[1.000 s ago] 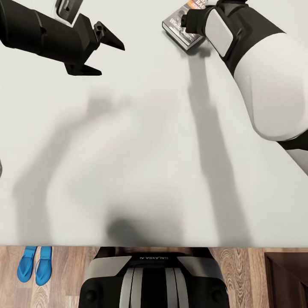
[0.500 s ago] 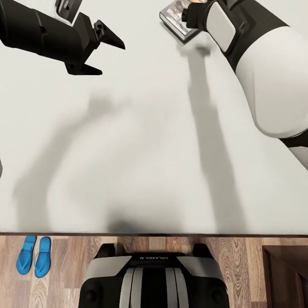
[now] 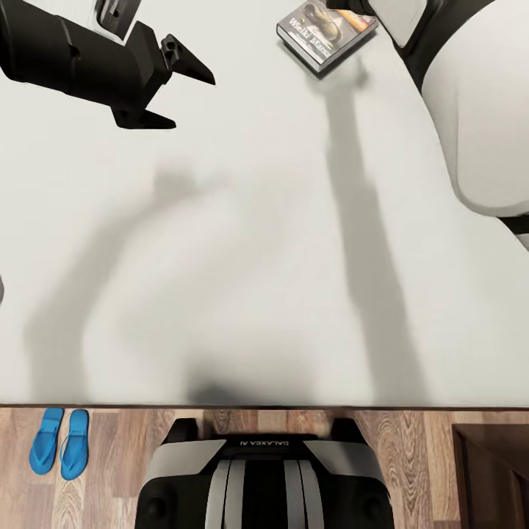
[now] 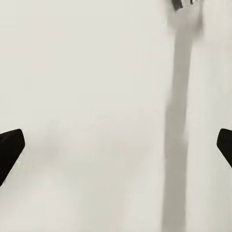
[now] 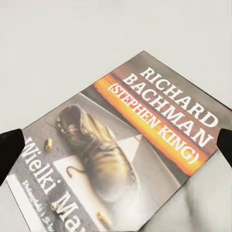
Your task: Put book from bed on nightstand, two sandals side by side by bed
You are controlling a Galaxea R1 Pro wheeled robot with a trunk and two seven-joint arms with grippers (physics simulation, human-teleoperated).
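Note:
The book [image 3: 324,33] lies flat on the pale mattress of the bed [image 3: 242,242] at its far side, dark cover with a boot picture and white lettering. In the right wrist view the book [image 5: 130,150] sits below my right gripper [image 5: 116,145], which is open, its fingertips [image 5: 10,149] wide apart on either side and above it. My left gripper [image 3: 192,103] hangs open over bare mattress, left of the book. Two blue sandals [image 3: 60,442] lie side by side on the wood floor beside the bed's near edge.
The bed's dark frame edge [image 3: 110,406] runs across just ahead of my base. A dark brown nightstand [image 3: 494,474] stands at the near right corner. Wood-plank floor [image 3: 411,455] shows between it and my base. Arm shadows fall on the mattress.
The view has shifted a little. My right gripper has moved out over the far part of the book, uncovering most of the cover. The left arm has stayed put.

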